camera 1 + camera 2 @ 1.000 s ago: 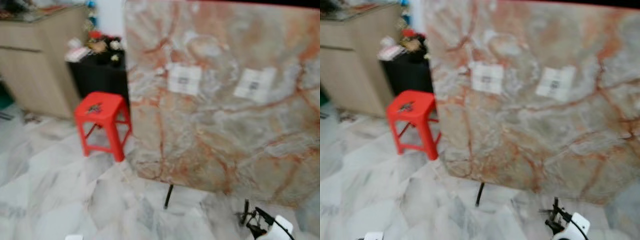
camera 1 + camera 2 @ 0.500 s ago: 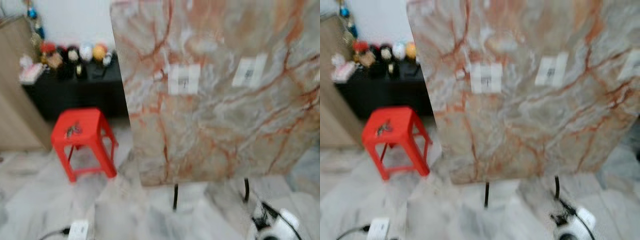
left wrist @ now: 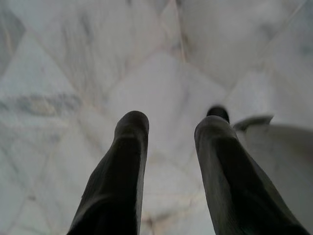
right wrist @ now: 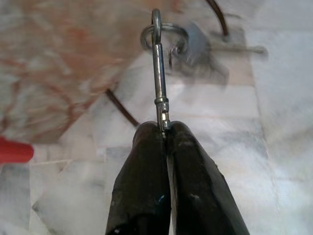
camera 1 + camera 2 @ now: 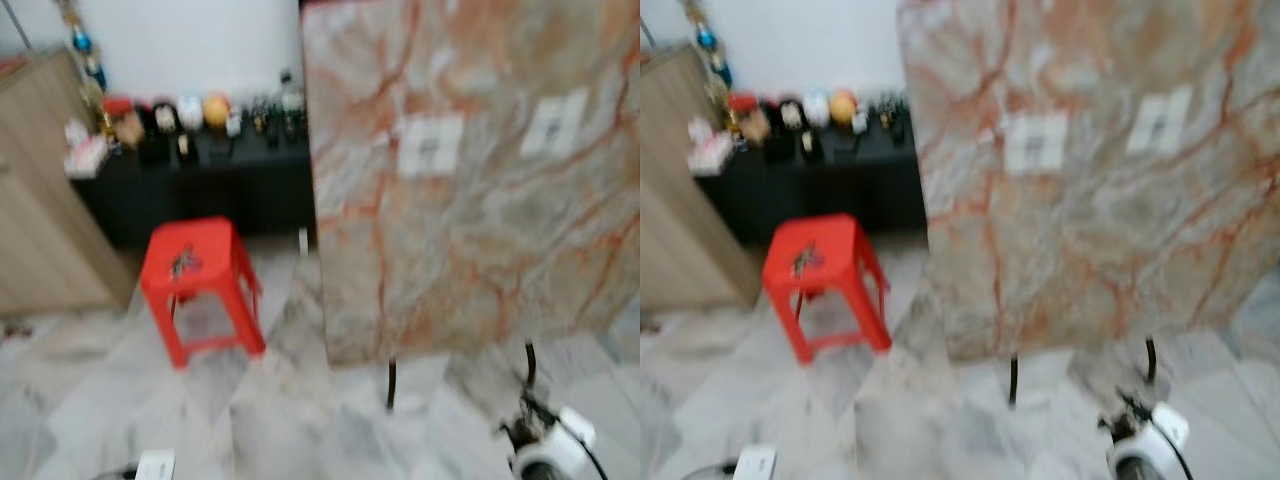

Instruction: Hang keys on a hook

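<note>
My right gripper (image 4: 166, 128) is shut on the end of a metal snap clip (image 4: 159, 73). The clip sticks out past the fingertips and carries a key ring with blurred keys (image 4: 168, 39). It hangs over the marble floor near the table's thin black legs. My right arm's white wrist (image 5: 550, 455) is low at the right in the eye views. The left gripper (image 3: 172, 122) is open over bare floor tiles, nothing between its fingers (image 3: 129, 147).
A large marble-patterned table top (image 5: 480, 190) with two white labels stands to the right. A red plastic stool (image 5: 195, 285) stands left of it. Behind are a black cabinet (image 5: 200, 185) with trinkets and a wooden cabinet (image 5: 40, 220). My left arm's white wrist is low at the left.
The whole picture has shifted and stays blurred, so the camera moved. Table and stool now sit further right, and more of the black cabinet and wall shows.
</note>
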`<state>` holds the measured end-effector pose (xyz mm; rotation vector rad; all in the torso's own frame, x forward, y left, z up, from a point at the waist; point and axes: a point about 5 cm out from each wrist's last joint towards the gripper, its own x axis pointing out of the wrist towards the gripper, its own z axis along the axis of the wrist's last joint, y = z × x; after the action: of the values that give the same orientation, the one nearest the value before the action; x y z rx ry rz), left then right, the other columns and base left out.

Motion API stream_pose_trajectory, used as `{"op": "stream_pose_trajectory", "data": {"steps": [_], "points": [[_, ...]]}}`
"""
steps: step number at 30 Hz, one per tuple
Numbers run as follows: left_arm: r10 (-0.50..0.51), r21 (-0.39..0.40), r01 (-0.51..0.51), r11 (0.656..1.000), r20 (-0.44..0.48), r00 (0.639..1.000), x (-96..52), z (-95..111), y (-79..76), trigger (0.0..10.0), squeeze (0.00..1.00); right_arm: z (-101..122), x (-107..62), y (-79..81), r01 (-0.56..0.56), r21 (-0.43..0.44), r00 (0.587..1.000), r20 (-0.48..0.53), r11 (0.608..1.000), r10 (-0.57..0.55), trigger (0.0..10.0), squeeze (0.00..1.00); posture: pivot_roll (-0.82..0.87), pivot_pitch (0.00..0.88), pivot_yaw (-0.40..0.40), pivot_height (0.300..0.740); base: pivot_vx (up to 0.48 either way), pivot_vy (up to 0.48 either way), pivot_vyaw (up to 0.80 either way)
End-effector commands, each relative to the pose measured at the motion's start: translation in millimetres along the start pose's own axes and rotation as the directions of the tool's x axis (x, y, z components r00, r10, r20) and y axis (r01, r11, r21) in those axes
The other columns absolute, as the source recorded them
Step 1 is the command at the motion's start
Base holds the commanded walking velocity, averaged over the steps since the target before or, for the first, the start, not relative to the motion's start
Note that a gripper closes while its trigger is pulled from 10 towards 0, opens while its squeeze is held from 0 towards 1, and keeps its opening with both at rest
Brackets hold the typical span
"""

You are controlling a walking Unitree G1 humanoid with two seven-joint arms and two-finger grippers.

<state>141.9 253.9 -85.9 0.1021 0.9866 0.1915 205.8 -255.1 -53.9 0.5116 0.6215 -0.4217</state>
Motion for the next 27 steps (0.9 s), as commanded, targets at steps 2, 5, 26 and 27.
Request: {"op": "stream_pose_trajectory", "data": {"steps": [2, 5, 26, 27], "points": [[-0.010, 0.010, 0.010, 1.000, -0.017, 1.000, -1.1, -6, -1.8, 10.0, 0.00, 21, 4.4, 7.7, -0.038, -0.035, 0.996, 0.082, 0.999, 0.040, 10.0, 0.00, -0.11, 0.000, -0.008, 0.740, 0.000, 0.000, 0.00], [-0.015, 0.013, 0.015, 1.000, -0.018, 1.000, -1.4, -8, -6.4, 10.0, 0.00, 36, 7.8, 19.8, -0.083, -0.087, 0.987, 0.133, 0.993, 0.094, 10.0, 0.00, -0.12, 0.000, -0.006, 0.740, 0.000, 0.000, 0.00], [-0.020, 0.010, 0.020, 1.000, 0.000, 1.000, -0.5, -3, -7.4, 10.0, 0.00, 107, 2.1, 120.5, -0.237, -0.564, 0.828, 0.309, 0.791, 0.469, 10.0, 0.00, -0.13, 0.000, 0.001, 0.740, 0.000, 0.000, 0.00], [-0.020, 0.009, 0.020, 1.000, 0.002, 1.000, -0.4, -3, -7.3, 10.0, 0.00, 109, 1.2, 126.1, -0.231, -0.586, 0.821, 0.311, 0.777, 0.479, 10.0, 0.00, -0.13, 0.000, 0.001, 0.740, 0.000, 0.000, 0.00]]}}
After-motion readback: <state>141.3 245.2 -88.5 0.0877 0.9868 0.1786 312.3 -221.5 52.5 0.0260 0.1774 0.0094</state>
